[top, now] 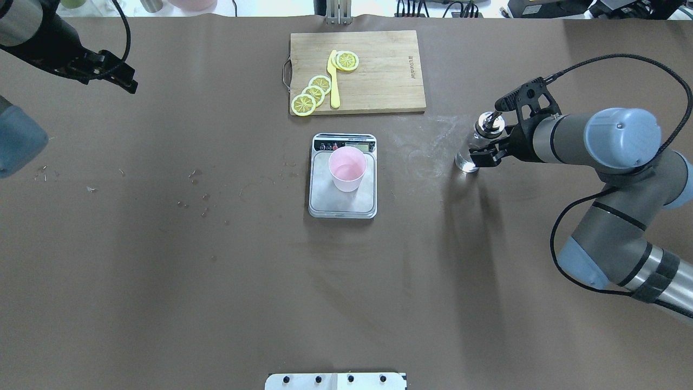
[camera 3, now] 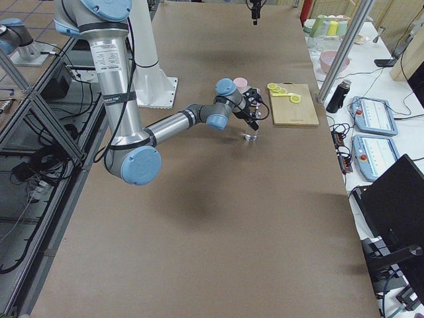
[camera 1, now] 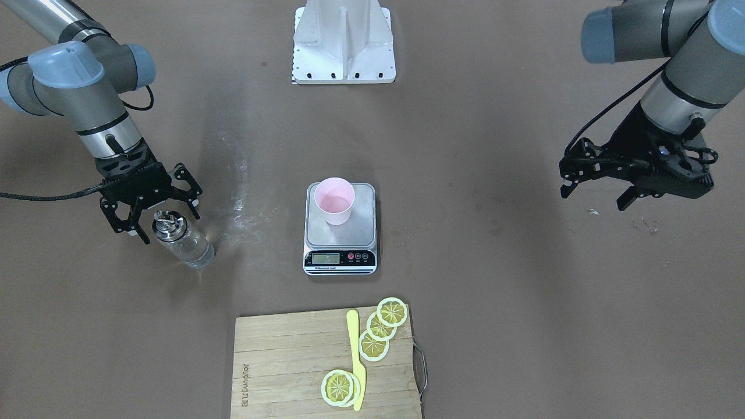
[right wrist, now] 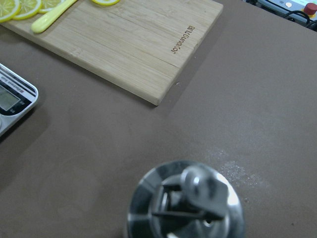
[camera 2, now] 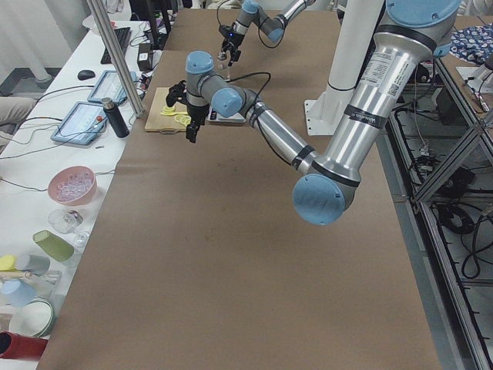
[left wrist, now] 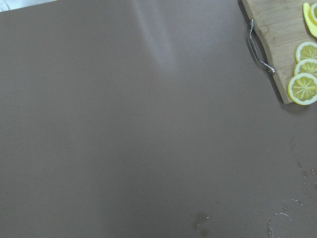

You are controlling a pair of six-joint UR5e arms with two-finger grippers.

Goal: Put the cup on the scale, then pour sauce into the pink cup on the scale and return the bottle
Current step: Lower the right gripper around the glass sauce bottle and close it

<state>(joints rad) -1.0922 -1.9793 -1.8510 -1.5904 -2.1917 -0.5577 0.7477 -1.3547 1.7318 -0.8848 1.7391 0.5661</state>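
At the table's right-hand end, the right gripper (camera 1: 167, 223) has its jaws spread wide either side of the bottle's (camera 1: 185, 243) metal cap, holding nothing, and the bottle stands upright on the table, well apart from the scale (camera 1: 362, 230), where the cup (camera 1: 334, 201) already sits. The left gripper (camera 1: 593, 191) hangs far off, looks open and is empty. Risk: the fingers sit high by the cap, so closing there or moving sideways could tip the bottle and spill the sauce (camera 1: 197, 251).

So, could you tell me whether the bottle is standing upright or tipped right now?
Upright: the bottle stands on its base on the table, silver cap on top, between the open fingers of the right gripper.
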